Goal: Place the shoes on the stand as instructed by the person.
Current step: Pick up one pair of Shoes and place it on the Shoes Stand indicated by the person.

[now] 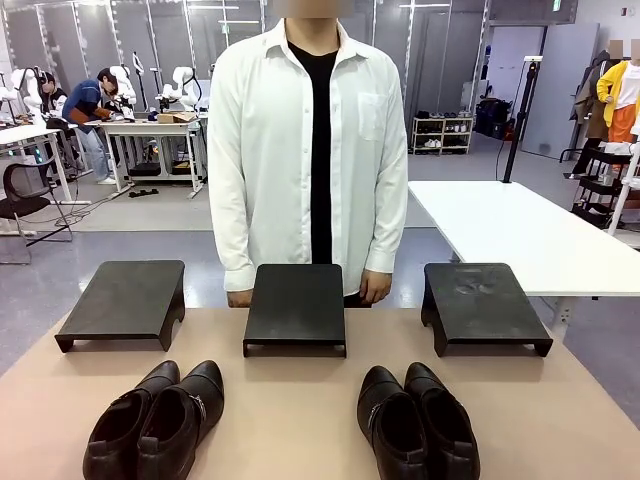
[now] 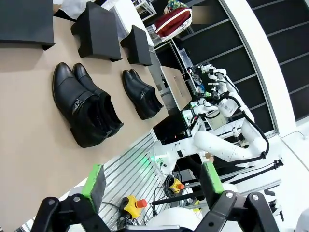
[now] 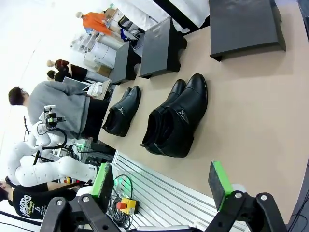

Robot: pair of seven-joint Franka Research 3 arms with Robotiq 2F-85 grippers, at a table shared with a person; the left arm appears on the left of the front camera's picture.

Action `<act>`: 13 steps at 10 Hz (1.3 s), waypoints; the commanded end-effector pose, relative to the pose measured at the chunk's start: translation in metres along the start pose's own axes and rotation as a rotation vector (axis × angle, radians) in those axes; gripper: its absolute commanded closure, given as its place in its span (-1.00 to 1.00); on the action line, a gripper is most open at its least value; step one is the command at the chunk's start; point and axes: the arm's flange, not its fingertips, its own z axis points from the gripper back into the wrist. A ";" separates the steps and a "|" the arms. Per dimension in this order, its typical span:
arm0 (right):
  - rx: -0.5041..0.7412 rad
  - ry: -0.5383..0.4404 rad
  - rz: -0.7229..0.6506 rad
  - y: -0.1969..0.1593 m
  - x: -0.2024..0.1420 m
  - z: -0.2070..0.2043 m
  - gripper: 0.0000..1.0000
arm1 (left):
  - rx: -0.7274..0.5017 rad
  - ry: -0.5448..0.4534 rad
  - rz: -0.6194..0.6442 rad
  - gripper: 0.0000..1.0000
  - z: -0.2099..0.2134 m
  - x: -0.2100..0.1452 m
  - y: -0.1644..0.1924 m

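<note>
Two pairs of glossy black shoes stand near the table's front edge: the left pair point(image 1: 155, 422) point(image 2: 84, 108) point(image 3: 121, 112) and the right pair point(image 1: 417, 422) point(image 3: 176, 118) point(image 2: 141, 93). Behind them three black stands sit in a row: left point(image 1: 125, 302), middle point(image 1: 295, 306), right point(image 1: 483, 305). The person point(image 1: 310, 150) in a white shirt stands behind the middle stand, hands hanging at the table's far edge. My left gripper point(image 2: 153, 186) is open, hanging off the table's near edge, well back from the left pair. My right gripper point(image 3: 161, 181) is open too, back from the right pair.
The tan table point(image 1: 300, 400) has free room between the two pairs and in front of the stands. A metal rail with a yellow emergency-stop box point(image 2: 131, 204) point(image 3: 124, 205) runs below the table's near edge. A white table point(image 1: 520, 230) stands at the far right.
</note>
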 end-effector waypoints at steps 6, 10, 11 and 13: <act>0.013 -0.004 0.014 0.002 0.001 0.000 -1.00 | -0.005 0.002 -0.004 -1.00 0.001 -0.001 0.000; 0.013 -0.004 0.014 0.002 0.001 0.000 -1.00 | -0.005 0.002 -0.004 -1.00 0.001 -0.001 0.000; 0.013 -0.004 0.014 0.002 0.001 0.000 -1.00 | -0.005 0.002 -0.004 -1.00 0.001 -0.001 0.000; 0.013 -0.004 0.014 0.002 0.001 0.000 -1.00 | -0.005 0.002 -0.004 -1.00 0.001 -0.001 0.000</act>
